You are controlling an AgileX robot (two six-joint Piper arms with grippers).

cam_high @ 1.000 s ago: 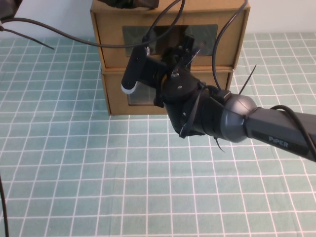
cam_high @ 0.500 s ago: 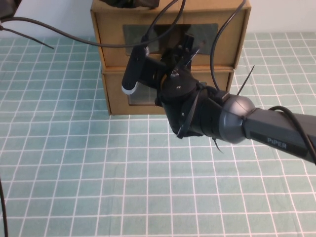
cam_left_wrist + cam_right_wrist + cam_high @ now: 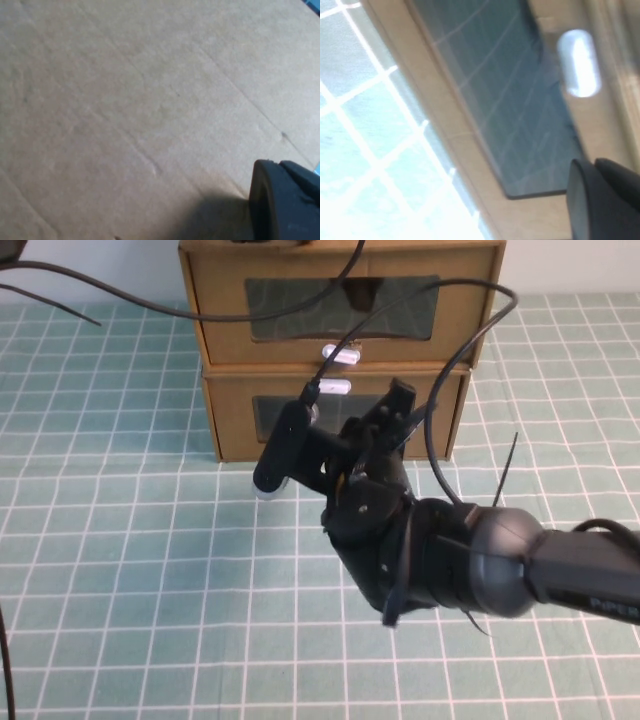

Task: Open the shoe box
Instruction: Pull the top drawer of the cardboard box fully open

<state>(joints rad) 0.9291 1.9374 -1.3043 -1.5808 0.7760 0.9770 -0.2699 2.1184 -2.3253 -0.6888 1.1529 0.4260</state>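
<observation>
Two brown cardboard shoe boxes stand stacked at the back of the table, the upper box (image 3: 220, 300) on the lower box (image 3: 230, 425). Each front has a dark window and a white handle: the upper handle (image 3: 340, 353) and the lower handle (image 3: 333, 387). Both drawer fronts look pushed in. My right gripper (image 3: 400, 395) hovers just before the lower box's front, right of its handle, shut on nothing. In the right wrist view the lower handle (image 3: 577, 62) lies apart from the right gripper (image 3: 594, 165). My left gripper (image 3: 277, 167) sits shut, close over the cardboard top (image 3: 125, 100).
The table is covered by a green mat with a white grid (image 3: 130, 570). Black cables (image 3: 150, 302) run across the upper box's front to the arms. The right arm's bulky wrist (image 3: 430, 560) fills the middle of the mat. A white wall stands behind the boxes.
My right arm has drawn back from the boxes toward the near side, and its jaws have closed. Both white handles, hidden behind it before, now show.
</observation>
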